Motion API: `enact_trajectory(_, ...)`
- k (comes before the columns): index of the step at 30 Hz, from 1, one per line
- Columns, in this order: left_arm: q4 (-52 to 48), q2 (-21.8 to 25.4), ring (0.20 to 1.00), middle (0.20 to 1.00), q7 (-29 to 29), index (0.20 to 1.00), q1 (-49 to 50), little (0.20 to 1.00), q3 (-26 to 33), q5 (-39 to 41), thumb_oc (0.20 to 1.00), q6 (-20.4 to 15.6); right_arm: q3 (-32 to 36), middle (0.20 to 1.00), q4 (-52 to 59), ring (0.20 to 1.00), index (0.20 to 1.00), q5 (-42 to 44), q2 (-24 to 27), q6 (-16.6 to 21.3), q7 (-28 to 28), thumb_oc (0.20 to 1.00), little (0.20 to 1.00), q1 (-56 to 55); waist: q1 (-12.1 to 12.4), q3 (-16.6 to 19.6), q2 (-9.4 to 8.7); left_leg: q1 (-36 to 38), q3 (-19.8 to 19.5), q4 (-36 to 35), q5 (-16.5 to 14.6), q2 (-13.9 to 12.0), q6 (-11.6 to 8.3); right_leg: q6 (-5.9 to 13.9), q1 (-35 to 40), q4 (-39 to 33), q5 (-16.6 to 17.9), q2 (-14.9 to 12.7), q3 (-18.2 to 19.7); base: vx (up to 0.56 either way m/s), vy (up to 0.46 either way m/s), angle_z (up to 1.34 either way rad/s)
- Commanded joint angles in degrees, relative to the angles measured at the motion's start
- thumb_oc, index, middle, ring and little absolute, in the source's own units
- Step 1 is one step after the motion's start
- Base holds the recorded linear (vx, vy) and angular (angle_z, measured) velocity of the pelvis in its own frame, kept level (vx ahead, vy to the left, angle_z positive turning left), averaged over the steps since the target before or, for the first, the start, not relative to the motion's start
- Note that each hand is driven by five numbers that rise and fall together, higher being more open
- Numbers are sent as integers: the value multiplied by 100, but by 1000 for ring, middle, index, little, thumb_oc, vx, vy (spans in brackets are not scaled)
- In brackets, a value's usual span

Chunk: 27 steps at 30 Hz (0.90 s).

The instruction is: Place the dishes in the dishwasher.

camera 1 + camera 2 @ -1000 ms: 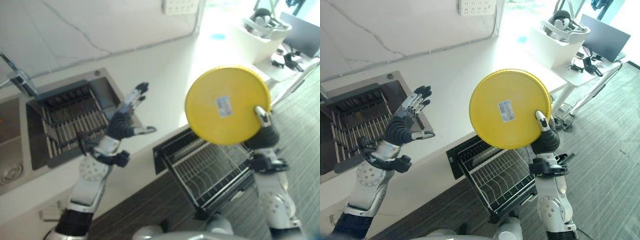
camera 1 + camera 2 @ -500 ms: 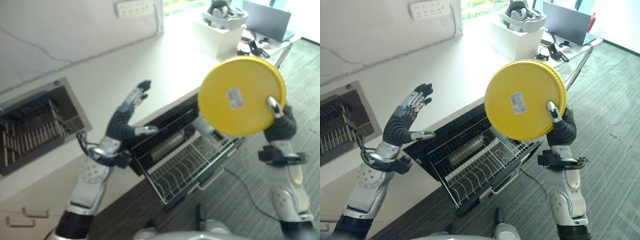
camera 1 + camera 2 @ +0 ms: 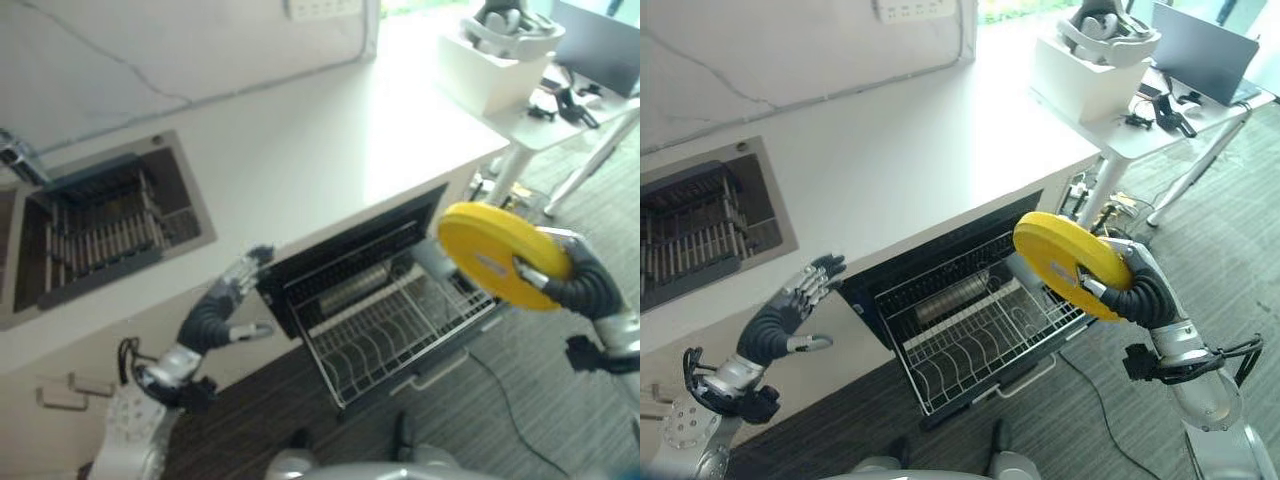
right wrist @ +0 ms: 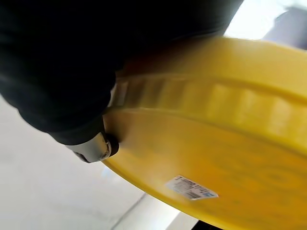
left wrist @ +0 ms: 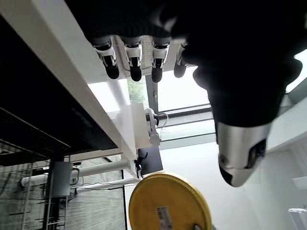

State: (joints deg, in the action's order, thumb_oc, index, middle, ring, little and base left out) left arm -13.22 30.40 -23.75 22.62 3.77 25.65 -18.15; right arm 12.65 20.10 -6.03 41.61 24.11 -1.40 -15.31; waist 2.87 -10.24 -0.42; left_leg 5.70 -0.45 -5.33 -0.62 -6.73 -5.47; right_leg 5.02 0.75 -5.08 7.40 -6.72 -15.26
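While its thumb presses on the plate's bottom, the right hand curls round the plate's rim and holds it tight. The plate is yellow and round, with a small white sticker on its bottom. It is tilted, with its bottom facing sideways, towards the left hand. It hangs in the air over the right end of the rack, not touching it.

The rack is made of thin wire and is pulled out of the open dishwasher. The dishwasher sits under the white counter.

The left hand is held up in the air in front of the counter, to the left of the dishwasher. Its fingers are straight and spread a little, and it holds nothing. Its thumb sticks out to the side.

On the counter, far to the left, is a sink with a dark rack inside. A white table stands at the counter's right end, with a white box and other small things on it. The floor is dark grey with stripes.
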Motion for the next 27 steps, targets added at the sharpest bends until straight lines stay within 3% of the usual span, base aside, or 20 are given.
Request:
enact_trajectory(1, 325, 130, 1000, 1000, 348, 1000, -136, 1000, -219, 566, 1000, -64, -28, 200, 118, 200, 200, -935, 126, 754, 832, 200, 200, 502, 71, 189, -83, -57, 492, 33, -207, -240, -92, 744, 209, 278, -531, -623, -140, 0, 30, 34)
enact_trajectory(4, 1201, 65, 1000, 1000, 609, 1000, 5, 1000, -377, 360, 1000, -623, -352, 200, -18, 200, 200, -1474, 386, 813, 1069, 200, 200, 700, 229, 187, -95, -85, 456, 33, -181, -228, -105, 760, 257, 287, -544, -666, -305, 1, 40, 29)
enact_trajectory(10, 2229, -152, 1000, 1000, 780, 1000, 137, 1000, -565, 220, 1000, -680, -757, 200, -58, 200, 200, -2060, 713, 821, 1196, 200, 200, 997, 480, 188, -121, -169, 340, 33, -139, -213, -108, 759, 291, 320, -574, -701, -524, 7, 24, 21)
enact_trajectory(14, 3395, -581, 1000, 1000, 1352, 1000, 75, 1000, -487, 582, 1000, -313, -1143, 200, -349, 200, 200, -2227, 856, 865, 1110, 200, 200, 1268, 660, 192, -165, -219, 270, 33, -94, -197, -118, 767, 324, 345, -576, -719, -657, 21, 2, 8)
enact_trajectory(18, 4518, -1001, 1000, 1000, 1629, 1000, -113, 1000, -277, 347, 1000, -489, -1598, 200, -854, 200, 200, -2241, 770, 772, 1178, 200, 200, 1417, 793, 182, -249, -256, 183, 33, -63, -174, -129, 783, 362, 383, -565, -761, -791, 32, -35, 25)
enact_trajectory(27, 5007, -1034, 1000, 1000, 1959, 1000, -248, 1000, -213, 144, 1000, -640, -2532, 200, -2401, 200, 200, -2474, 567, 877, 1441, 200, 200, 1626, 1008, 124, -289, -284, 69, 33, -38, -133, -127, 770, 526, 358, -577, -759, -983, 49, -37, 19)
